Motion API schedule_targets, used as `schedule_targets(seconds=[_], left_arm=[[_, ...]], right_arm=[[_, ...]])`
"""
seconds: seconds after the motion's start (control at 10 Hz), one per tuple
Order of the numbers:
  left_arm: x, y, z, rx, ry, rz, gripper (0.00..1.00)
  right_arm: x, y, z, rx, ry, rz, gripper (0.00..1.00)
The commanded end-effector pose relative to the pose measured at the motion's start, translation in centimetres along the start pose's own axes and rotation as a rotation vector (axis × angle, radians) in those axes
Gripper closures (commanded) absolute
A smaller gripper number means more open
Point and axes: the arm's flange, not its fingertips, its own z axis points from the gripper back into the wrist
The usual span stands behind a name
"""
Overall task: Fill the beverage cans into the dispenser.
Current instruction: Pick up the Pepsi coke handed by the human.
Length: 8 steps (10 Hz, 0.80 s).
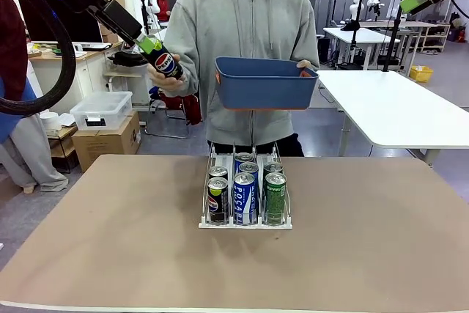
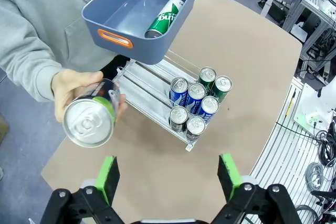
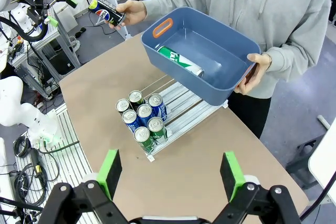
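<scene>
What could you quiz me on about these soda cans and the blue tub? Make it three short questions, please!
1. True or false: the blue tub holds one green can.
2. How many cans stand in the dispenser?
3. What holds the black Pepsi can? A. the person's hand B. the dispenser C. the blue tub
Key: 1 true; 2 seven; 3 A.
</scene>
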Motion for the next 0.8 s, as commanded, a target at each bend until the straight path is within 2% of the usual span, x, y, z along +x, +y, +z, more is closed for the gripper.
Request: schedule_targets(seconds=[0.0,0.5,0.6,0.7], left_arm=[[-0.1,0.28,0.19,0.002,0.012,-0.004,0.0],[0.0,0.0,0.0,0.0,0.0,0.0,0.0],[0.02,0.4,0.07,0.06,-0.013,-0.01,0.0],[0.2,0.44,-0.31,0.068,-0.017,-0.019,0.0]], right_arm=[[-0.04,0.02,-0.04,0.001,0.0,-0.001,0.0],[-0.04,0.02,-0.04,0.001,0.0,-0.001,0.0],[-0.04,0.02,-0.04,0.001,0.0,-0.001,0.0],[-0.04,0.02,-0.04,0.001,0.0,-0.001,0.0]])
